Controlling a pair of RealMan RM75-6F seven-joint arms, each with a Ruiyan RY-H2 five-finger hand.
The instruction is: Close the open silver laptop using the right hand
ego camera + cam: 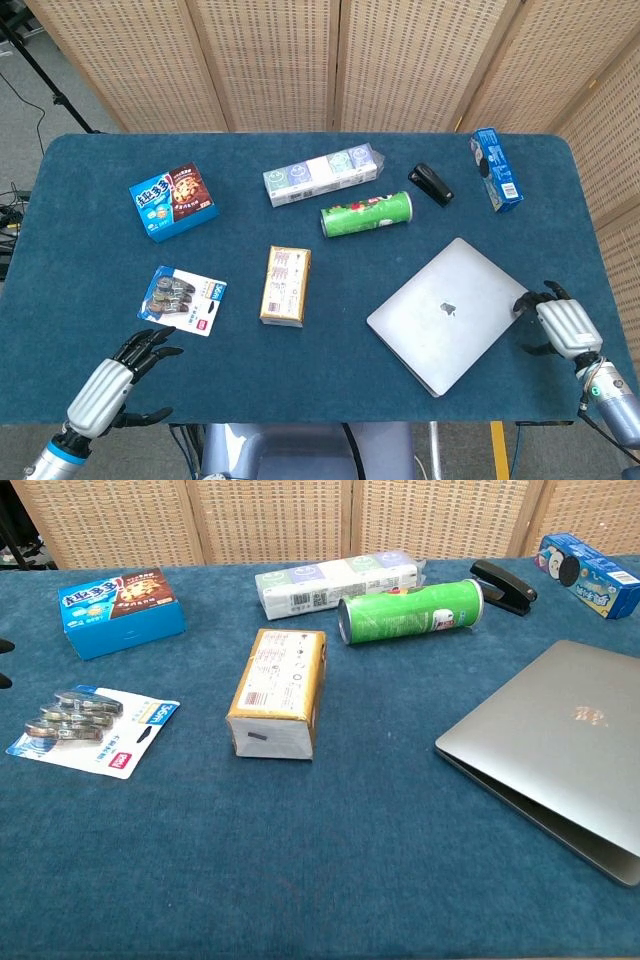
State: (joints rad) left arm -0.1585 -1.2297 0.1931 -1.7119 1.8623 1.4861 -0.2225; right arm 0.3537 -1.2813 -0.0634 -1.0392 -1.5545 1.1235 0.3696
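The silver laptop (450,312) lies at the right of the blue table with its lid slightly open; in the chest view the laptop (565,745) shows only a thin dark slit along its near edge. My right hand (560,322) sits just beyond the laptop's right corner, fingers spread and holding nothing, its fingertips (522,300) at the lid's edge. My left hand (125,370) hovers at the front left of the table, fingers apart and empty. Only my left hand's fingertips show in the chest view.
A yellow box (285,286), a clip pack (183,299) and a blue biscuit box (173,202) lie to the left. A green can (366,214), tissue pack (322,175), black stapler (431,184) and blue carton (496,168) lie behind the laptop. The table edge (590,230) is close on the right.
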